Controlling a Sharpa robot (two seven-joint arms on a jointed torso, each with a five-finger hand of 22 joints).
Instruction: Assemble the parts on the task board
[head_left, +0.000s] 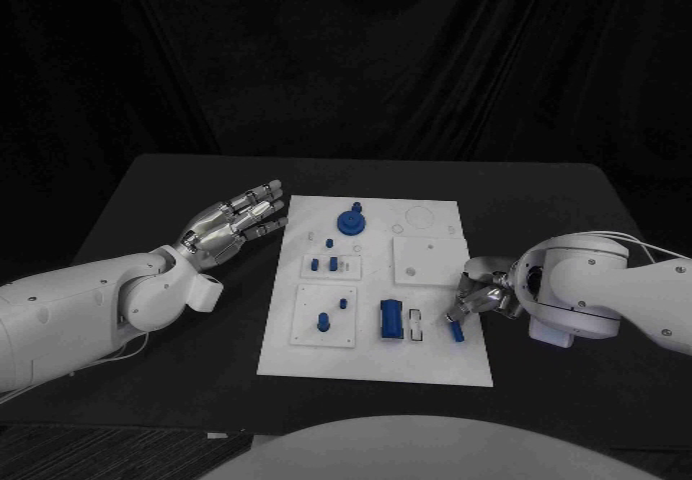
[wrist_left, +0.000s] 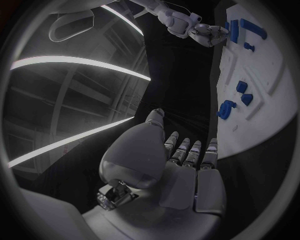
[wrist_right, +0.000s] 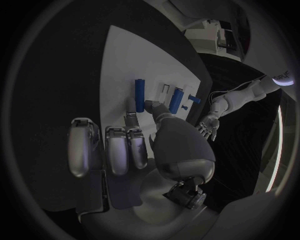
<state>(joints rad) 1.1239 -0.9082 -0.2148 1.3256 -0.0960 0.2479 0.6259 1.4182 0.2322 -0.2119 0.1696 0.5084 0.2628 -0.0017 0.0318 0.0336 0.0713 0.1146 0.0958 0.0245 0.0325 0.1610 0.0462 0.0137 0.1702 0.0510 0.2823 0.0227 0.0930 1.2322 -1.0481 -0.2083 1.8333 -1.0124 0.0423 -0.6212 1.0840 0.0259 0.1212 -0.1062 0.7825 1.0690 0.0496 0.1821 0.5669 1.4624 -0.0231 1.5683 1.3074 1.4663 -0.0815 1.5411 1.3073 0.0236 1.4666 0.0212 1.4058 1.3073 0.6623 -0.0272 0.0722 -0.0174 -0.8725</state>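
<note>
White task board (head_left: 433, 362), two hands.

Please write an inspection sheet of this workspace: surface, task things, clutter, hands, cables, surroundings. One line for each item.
Surface: black table, bare around the board.
Task things: white task board in the middle of the table; blue parts on it, among them a round knobbed part at the far end, a large block near the front, and a thin rod by the right edge.
Clutter: nothing seen.
Hands: left hand raised left of the board, fingers spread, holding nothing; right hand at the board's right edge, fingertips at the thin rod; whether it grips the rod cannot be told.
Cables: thin pale cables on the right arm.
Surroundings: dark curtain behind the table.
</note>
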